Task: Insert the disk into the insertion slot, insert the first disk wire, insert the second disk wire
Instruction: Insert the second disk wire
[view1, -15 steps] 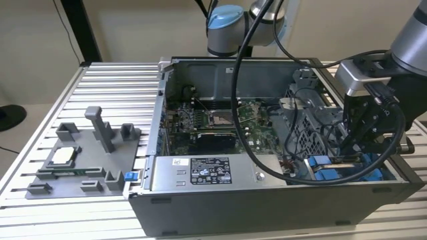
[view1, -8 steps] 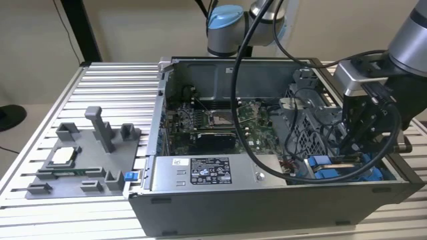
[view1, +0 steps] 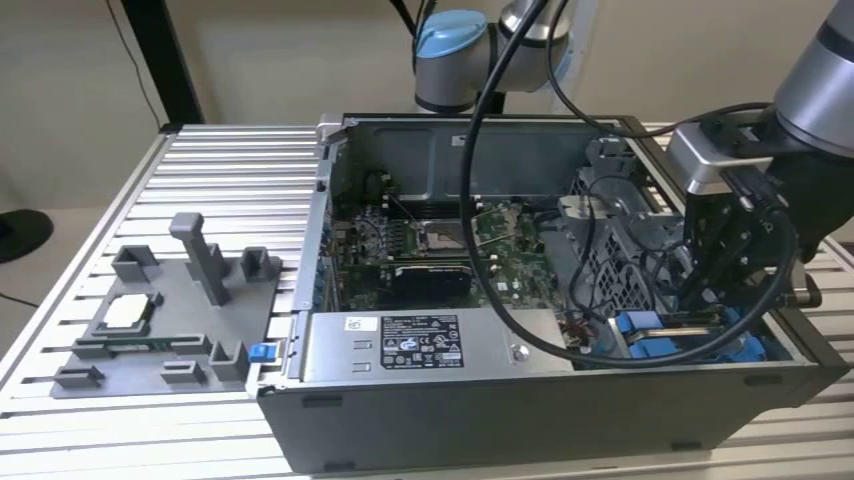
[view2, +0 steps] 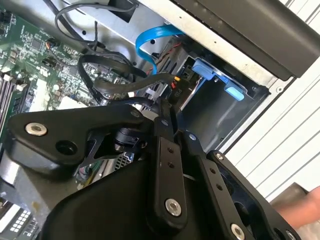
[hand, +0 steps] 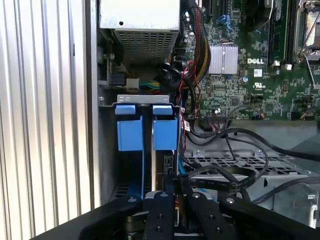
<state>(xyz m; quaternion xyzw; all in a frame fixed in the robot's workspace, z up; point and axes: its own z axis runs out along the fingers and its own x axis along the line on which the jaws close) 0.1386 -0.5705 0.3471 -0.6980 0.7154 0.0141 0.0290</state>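
1. The disk (hand: 150, 132), in its blue carrier, sits upright in the insertion slot (hand: 107, 150) at the computer case (view1: 534, 420) corner.
2. The end effector (hand: 175, 197), fingers closed, pinches a black wire (view2: 125, 85) near it; wire seating cannot be judged.

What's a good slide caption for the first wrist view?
Gripper lowered beside the blue disk carrier tabs in the computer case's drive bay.

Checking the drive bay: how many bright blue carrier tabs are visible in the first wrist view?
2, side by side in the bay beside the case wall: one nearer the wall, the other nearer the motherboard. More may be hidden.
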